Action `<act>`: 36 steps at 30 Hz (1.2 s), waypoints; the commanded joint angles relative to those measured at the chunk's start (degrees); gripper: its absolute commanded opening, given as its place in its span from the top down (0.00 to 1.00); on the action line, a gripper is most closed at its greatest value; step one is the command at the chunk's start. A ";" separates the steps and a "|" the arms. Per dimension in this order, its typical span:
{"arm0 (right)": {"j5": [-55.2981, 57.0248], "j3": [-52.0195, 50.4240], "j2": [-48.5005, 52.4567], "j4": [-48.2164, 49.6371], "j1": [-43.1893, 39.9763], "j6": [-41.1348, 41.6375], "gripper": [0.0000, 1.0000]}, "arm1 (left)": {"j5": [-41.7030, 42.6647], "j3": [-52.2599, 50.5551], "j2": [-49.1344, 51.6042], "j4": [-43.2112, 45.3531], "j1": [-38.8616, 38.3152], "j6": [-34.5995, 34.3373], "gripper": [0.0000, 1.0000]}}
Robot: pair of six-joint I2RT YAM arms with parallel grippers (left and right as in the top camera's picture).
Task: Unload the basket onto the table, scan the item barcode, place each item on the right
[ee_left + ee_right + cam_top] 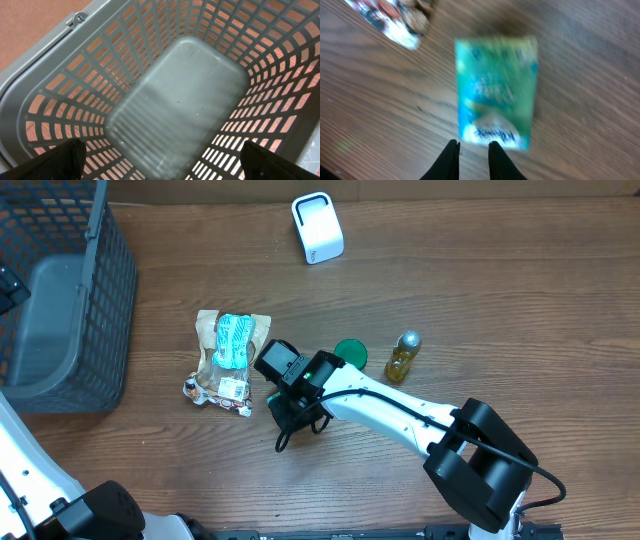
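Overhead and wrist views, wooden table (pixel 520 290). The right gripper (pixel 473 146) was poised over the table's centre with its two dark fingers (pixel 451 161) drawn nearly together, a narrow gap between the tips and nothing in it. The green tissue pack (pixel 496 93), blurred in the right wrist view, lay flat on the bare wood just beyond those tips, at their 12 o'clock, and was not grasped. A corner of the snack bag (pixel 222 375) lay at 10 o'clock from the pack, apart from it. A teal packet (pixel 233 340) rested on top of that bag. The white scanner (pixel 317 227) stood at the table's 12 o'clock edge, well apart from the gripper. A green disc (pixel 351 352) and a small bottle (pixel 403 356) lay side by side at 2 o'clock from the gripper. The left gripper (pixel 161 148) hung released, jaws spread wide, above the grey basket (pixel 60 60) at the table's 9 o'clock side.
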 commanded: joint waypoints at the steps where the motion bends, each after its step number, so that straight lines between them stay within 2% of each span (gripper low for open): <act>1: -0.37 -0.24 0.31 1.64 -0.09 0.22 0.83 | 0.50 1.01 0.46 0.04 -0.04 1.11 0.01; 6: -0.31 -0.24 1.46 -0.90 -0.09 1.49 0.83 | 0.48 1.01 0.46 0.04 -0.04 1.11 0.00; 18: 1.18 -0.24 4.52 6.21 -0.11 3.26 0.84 | 0.48 1.01 0.46 0.04 -0.04 1.11 0.01; 28: 8.76 -0.15 4.52 9.29 -0.13 2.19 0.84 | 0.48 1.01 0.46 0.04 -0.04 1.11 0.01; 31: 9.03 1.81 4.50 8.81 -0.15 0.09 0.84 | 0.50 1.01 0.46 0.04 -0.04 1.11 0.00; 36: 9.03 9.88 4.50 3.43 0.00 -0.63 0.77 | 0.50 1.01 0.46 0.04 -0.04 1.11 0.00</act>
